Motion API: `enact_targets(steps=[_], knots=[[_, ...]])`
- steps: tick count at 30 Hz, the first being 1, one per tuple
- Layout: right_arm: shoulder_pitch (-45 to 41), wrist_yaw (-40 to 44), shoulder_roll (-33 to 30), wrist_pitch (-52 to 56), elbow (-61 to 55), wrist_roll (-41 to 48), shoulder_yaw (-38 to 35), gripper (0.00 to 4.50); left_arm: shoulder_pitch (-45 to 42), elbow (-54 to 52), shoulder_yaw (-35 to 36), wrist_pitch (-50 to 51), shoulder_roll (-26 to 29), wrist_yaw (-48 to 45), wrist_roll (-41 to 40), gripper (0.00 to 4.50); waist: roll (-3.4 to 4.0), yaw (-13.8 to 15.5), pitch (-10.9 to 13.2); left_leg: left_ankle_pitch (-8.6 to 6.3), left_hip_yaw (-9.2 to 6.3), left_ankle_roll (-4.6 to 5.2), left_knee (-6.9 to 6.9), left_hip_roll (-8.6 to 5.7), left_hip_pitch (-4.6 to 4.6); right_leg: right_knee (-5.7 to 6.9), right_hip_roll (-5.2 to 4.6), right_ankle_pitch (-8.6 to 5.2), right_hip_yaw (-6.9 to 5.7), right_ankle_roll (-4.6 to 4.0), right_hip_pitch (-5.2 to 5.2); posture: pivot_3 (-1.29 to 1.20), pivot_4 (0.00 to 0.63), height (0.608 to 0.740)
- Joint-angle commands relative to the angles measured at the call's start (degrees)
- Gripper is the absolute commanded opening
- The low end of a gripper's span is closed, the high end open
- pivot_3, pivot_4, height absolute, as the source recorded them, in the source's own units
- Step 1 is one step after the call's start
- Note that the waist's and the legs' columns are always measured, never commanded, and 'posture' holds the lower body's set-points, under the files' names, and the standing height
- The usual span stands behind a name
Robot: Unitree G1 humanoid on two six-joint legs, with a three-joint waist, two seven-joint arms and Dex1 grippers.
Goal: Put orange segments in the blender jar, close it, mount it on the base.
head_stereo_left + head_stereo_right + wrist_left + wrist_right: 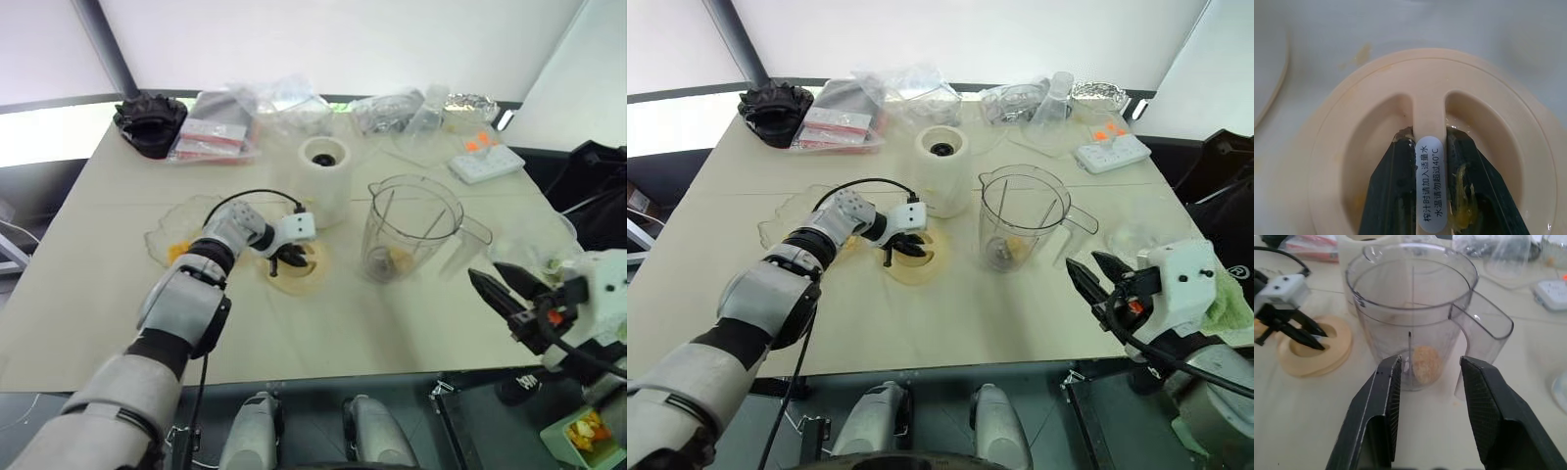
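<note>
The left gripper [1429, 196] pinches the lid's [1376, 103] slippery, pulp-smeared centre rib, so it could slip when lifted toward the blender jar [411, 227] beyond; the right gripper [1427, 396] stands spread.

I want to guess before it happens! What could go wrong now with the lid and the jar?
1. The left hand pinches only the thin rib of the lid, so the lid might slip or tilt when lifted.
2. The jar stands free on the table, with the open right hand not touching it; pressing the lid on could push it over.
3. The base stands close behind, so the lid could bump it.
</note>
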Motion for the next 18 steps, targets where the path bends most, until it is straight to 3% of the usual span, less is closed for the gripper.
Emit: enact_targets(steps=[1, 4, 12, 18], knots=[[-2.04, -1.22, 2.91, -1.47, 1.52, -6.47, 5.37, 2.74, -1.66, -2.23, 3.35, -3.53, 0.88, -3.60, -3.97, 0.28, 0.02, 0.34, -0.01, 0.01, -0.01, 0.01, 0.06, -0.01, -0.22, 0.03, 0.01, 0.01, 0.00, 0.00, -0.21, 0.00, 0.150, 0.740], [-4.27, -1.85, 5.14, -1.73, 3.91, -12.61, 9.61, 4.13, -1.80, -3.57, 5.60, -4.83, 1.31, -6.40, -6.67, 0.28, 0.01, 0.68, 0.00, 0.02, 0.02, 0.03, 0.14, -0.24, -0.51, 0.12, 0.01, 0.01, 0.04, 0.01, -0.50, 0.00, 0.150, 0.740], [-9.37, -2.12, 10.14, -3.04, 11.31, -27.13, 16.91, 4.13, -1.11, -11.24, 10.33, -4.09, 2.58, -12.22, -14.61, 0.28, -0.05, 0.52, 0.03, 0.01, 0.05, 0.05, 0.22, -0.29, -0.49, 0.17, 0.05, 0.02, 0.05, 0.02, -0.46, 0.00, 0.150, 0.740], [-14.94, -2.46, 15.73, -4.72, 17.13, -33.42, 18.42, 4.13, 0.75, -17.56, 10.79, -2.51, 3.61, -11.36, -17.21, 0.28, -0.03, 0.42, 0.02, 0.01, 0.06, 0.06, 0.22, -0.27, -0.41, 0.31, 0.17, 0.02, 0.04, 0.04, -0.47, 0.00, 0.150, 0.740]])
